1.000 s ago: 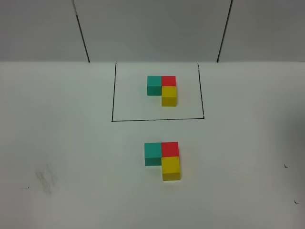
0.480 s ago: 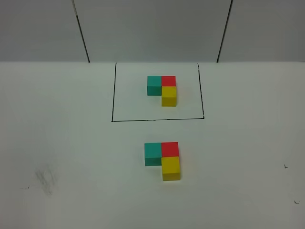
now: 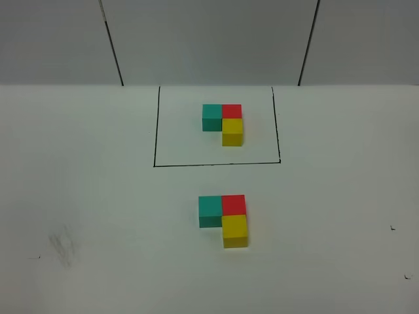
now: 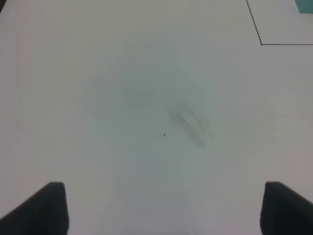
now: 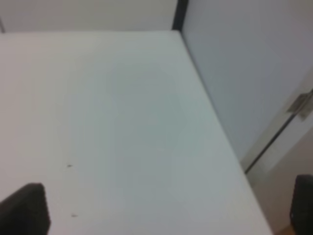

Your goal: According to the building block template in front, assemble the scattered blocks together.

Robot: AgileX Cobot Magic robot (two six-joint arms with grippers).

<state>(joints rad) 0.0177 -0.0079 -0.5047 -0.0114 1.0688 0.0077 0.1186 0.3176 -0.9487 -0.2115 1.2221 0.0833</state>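
1. I see the loose blocks (image 3: 223, 219) joined in an L, just outside the template's (image 3: 222, 122) black outline (image 3: 156, 131).
2. My left gripper (image 4: 161, 208) hangs released, far from them.
3. My right gripper (image 5: 166, 210) gapes wide at the table (image 5: 122, 122) corner.

No text, label, brand, number or sign can be read in any view. The cubes show plain coloured faces, and the surface (image 3: 98, 196) carries only a thin black outline (image 3: 216, 165) and a faint grey smudge (image 3: 62, 247) toward 8 o'clock, neither forming a character.
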